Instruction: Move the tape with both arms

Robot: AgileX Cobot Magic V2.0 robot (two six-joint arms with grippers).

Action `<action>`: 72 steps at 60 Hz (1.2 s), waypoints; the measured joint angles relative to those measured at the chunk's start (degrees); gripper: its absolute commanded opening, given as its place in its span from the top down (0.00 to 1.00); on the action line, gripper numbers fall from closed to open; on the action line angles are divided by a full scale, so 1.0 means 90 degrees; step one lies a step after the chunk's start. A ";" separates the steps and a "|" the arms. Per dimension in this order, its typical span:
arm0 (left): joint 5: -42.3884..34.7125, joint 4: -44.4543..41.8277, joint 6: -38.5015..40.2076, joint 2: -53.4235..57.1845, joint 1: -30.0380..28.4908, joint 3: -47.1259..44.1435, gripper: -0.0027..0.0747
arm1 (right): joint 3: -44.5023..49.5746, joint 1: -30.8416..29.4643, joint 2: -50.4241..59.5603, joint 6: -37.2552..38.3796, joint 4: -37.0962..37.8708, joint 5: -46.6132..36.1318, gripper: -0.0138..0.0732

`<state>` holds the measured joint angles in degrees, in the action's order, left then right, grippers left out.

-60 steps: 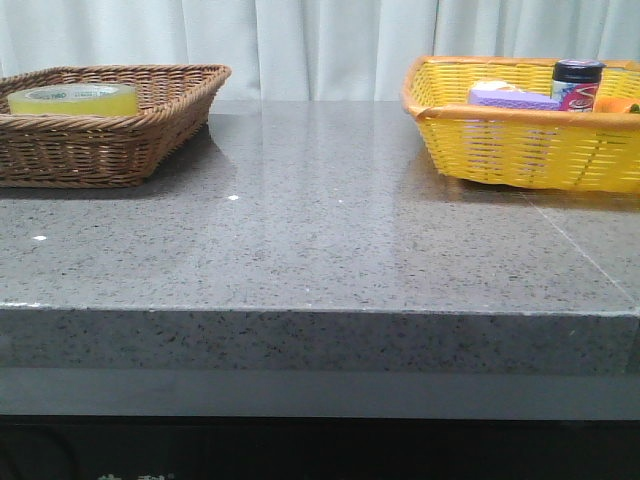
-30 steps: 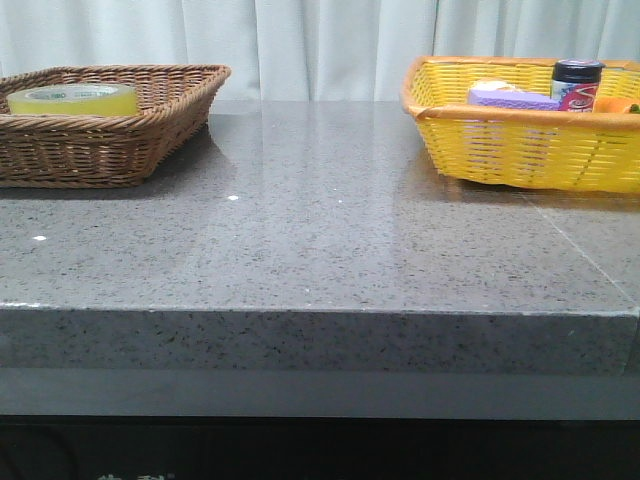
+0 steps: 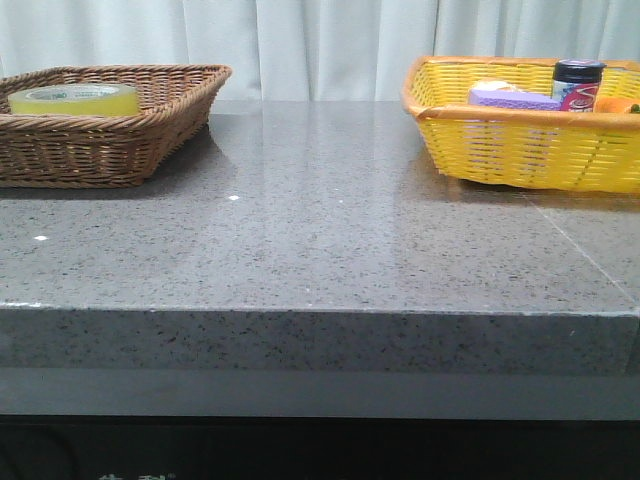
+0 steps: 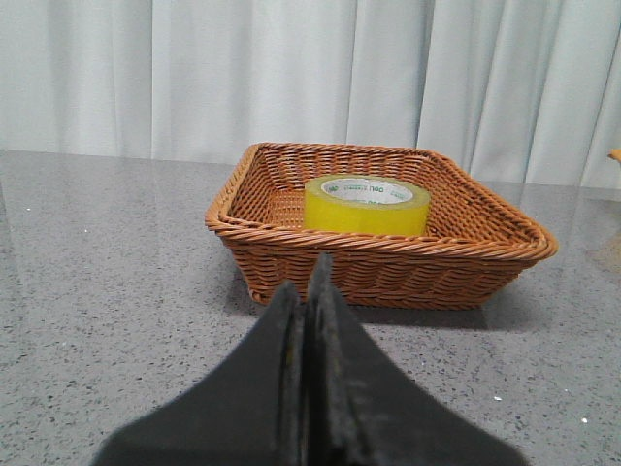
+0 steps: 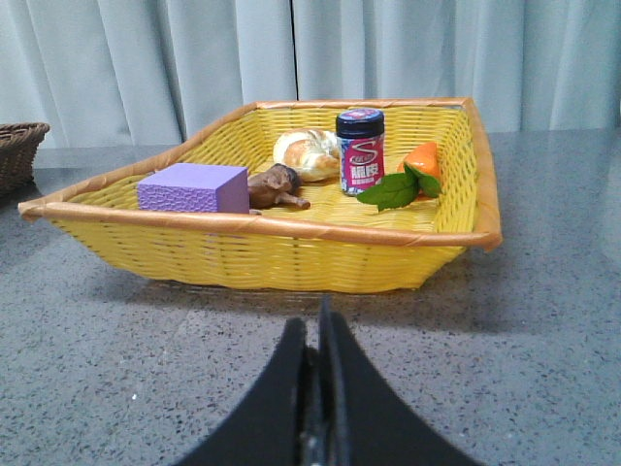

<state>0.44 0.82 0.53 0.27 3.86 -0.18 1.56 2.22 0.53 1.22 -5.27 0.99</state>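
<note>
Pale curtains backed your grey bench (image 3: 320, 250); the tape (image 4: 367, 204) lay flat inside the brown basket (image 4: 291, 233); both the left claw (image 4: 309, 291) and right claw (image 5: 318, 335) were closed, empty; approaching low, you risked snagging the rim.

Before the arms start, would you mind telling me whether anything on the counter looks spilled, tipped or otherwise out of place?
Nothing stands out. The tape lies flat inside the brown wicker basket. The purple sponge block, jar and other items sit inside the yellow basket. The left gripper and right gripper are shut and empty.
</note>
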 measured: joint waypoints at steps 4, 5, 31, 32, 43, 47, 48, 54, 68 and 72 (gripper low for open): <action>0.0000 0.0000 0.0000 0.0000 0.0000 0.0000 0.99 | 0.0000 0.0000 0.0000 0.0000 0.0000 0.0000 0.92; 0.0000 0.0000 0.0000 0.0000 0.0000 0.0000 0.99 | 0.0000 0.0000 0.0000 0.0000 0.0000 0.0000 0.92; 0.0000 0.0000 0.0000 0.0000 0.0000 0.0000 0.99 | 0.0000 0.0000 0.0000 0.0000 0.0086 -0.0011 0.92; 0.0000 0.0000 0.0000 0.0000 0.0000 0.0000 0.99 | 0.0000 0.0000 0.0000 0.0000 0.0086 -0.0011 0.92; 0.0000 0.0000 0.0000 0.0000 0.0000 0.0000 0.99 | 0.0000 -0.0130 0.0000 0.0000 0.0101 -0.0012 0.92; 0.0000 0.0000 0.0000 0.0000 0.0000 0.0000 0.99 | 0.0000 -0.0247 0.0000 0.0000 0.0101 -0.0012 0.92; 0.0000 0.0000 0.0000 0.0000 0.0000 0.0000 0.99 | 0.0000 -0.0272 0.0000 0.0000 0.0101 -0.0012 0.92; 0.0000 0.0000 0.0000 0.0000 0.0000 0.0000 0.99 | 0.0000 -0.0315 0.0000 0.0000 0.0101 -0.0023 0.92; 0.0000 0.0000 0.0000 0.0000 0.0000 0.0000 0.99 | 0.0000 -0.0315 0.0000 0.0000 0.0110 -0.0023 0.92; 0.0000 0.0000 0.0000 0.0000 0.0000 0.0000 0.99 | 0.0000 -0.0315 0.0000 0.0000 0.0110 -0.0023 0.92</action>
<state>0.44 0.82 0.53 0.27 3.86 -0.18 1.56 -0.61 0.53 1.22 -4.27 0.78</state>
